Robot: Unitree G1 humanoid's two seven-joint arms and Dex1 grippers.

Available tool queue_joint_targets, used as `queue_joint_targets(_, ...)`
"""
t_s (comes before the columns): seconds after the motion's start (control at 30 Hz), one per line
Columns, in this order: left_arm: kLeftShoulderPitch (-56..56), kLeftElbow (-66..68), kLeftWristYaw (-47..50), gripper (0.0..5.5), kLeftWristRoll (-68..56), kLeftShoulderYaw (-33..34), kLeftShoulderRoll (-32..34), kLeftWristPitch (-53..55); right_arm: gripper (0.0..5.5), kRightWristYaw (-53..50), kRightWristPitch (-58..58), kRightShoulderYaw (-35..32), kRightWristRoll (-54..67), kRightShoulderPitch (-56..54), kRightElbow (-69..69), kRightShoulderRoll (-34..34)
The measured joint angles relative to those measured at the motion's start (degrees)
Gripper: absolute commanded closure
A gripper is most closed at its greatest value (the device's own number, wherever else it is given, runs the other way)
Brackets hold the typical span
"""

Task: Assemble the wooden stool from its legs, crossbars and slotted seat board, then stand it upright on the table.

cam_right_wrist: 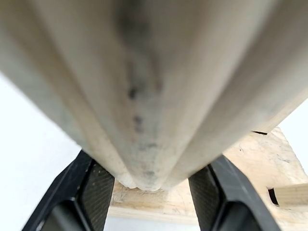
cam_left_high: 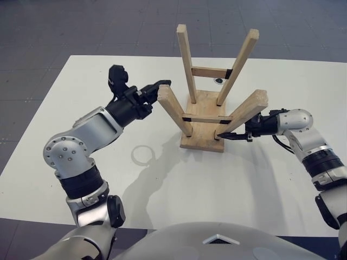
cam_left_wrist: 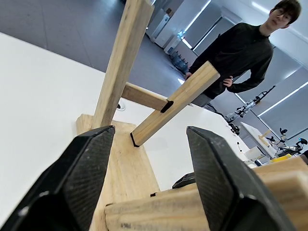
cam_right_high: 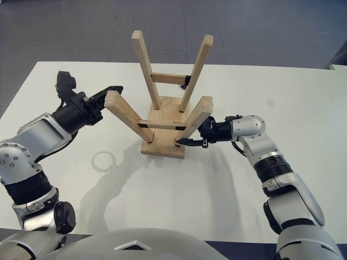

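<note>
The wooden stool stands upside down on the white table, its seat board (cam_left_high: 201,136) flat on the surface and its legs pointing up. Crossbars (cam_left_high: 209,71) (cam_left_high: 206,118) join the far pair and the near pair. My left gripper (cam_left_high: 161,86) is open at the top end of the near left leg (cam_left_high: 173,111); in the left wrist view that end lies to the right of both fingers. My right gripper (cam_left_high: 230,135) is shut on the near right leg (cam_left_high: 246,111) low down by the seat board, with pads (cam_right_wrist: 94,192) on both sides of it.
A faint ring mark (cam_left_high: 142,154) lies on the table (cam_left_high: 81,97) in front of the stool to the left. A small round hole (cam_left_high: 218,81) sits in the tabletop behind the stool. Wide bare surface runs on both sides.
</note>
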Motion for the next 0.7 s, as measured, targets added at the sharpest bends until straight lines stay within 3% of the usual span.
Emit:
queue_joint_targets(0.33,-3.09,5.00,-3.98,2.69,-1.03,-1.20,4.23,-0.11,3.46,5.24,-6.85,-0.01,0.86,0.21,3.13,0.60)
queue_joint_targets(0.57,-4.16,4.34,-3.88,2.71,-2.20,-2.90,4.95,-0.11,1.74,4.88,-9.55,0.91,-8.12,-2.40,15.32,4.54)
queue_joint_targets(0.7,-3.95,3.49,-2.41,2.71,-3.25,-2.96,4.89,-1.27,1.07,5.48,-9.50,-0.79,-8.64,-2.87,16.21,5.09)
